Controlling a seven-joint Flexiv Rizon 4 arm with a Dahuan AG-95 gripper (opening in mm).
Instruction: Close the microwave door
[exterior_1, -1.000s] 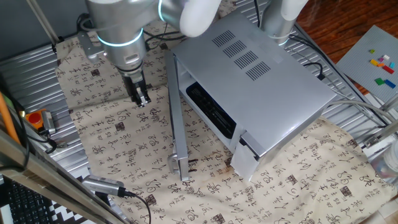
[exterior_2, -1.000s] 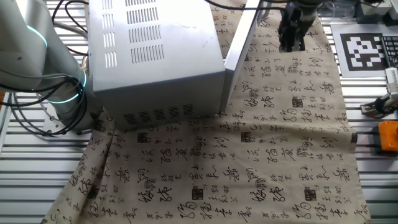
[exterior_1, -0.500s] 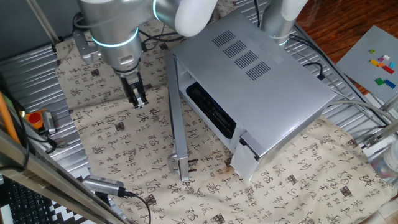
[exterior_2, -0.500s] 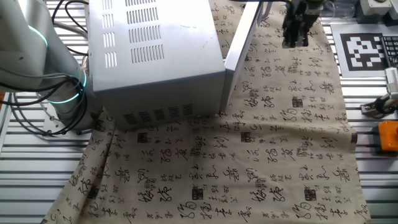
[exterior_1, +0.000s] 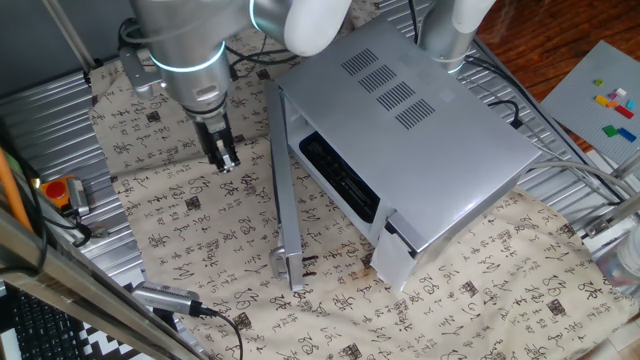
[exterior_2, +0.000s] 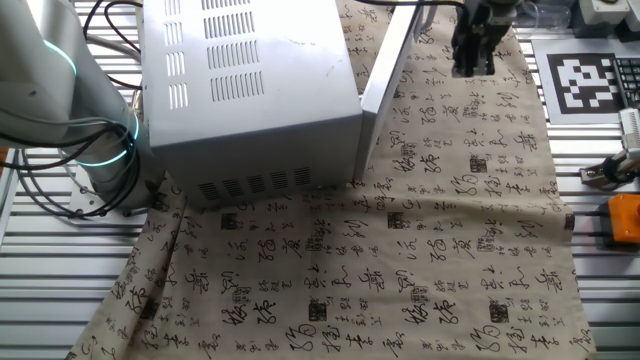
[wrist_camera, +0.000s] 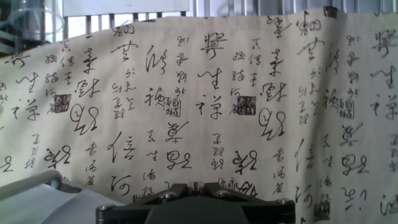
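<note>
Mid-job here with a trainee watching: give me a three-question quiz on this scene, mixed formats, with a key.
1. True or false: the microwave door is fully shut against the microwave.
2. The gripper is: A) holding the door's handle, B) above the patterned cloth, clear of the door, C) inside the cavity.
3. Fill in: the fingers point ____ toward the cloth.

Key
1. False; it stands partly open.
2. B.
3. Down.
</note>
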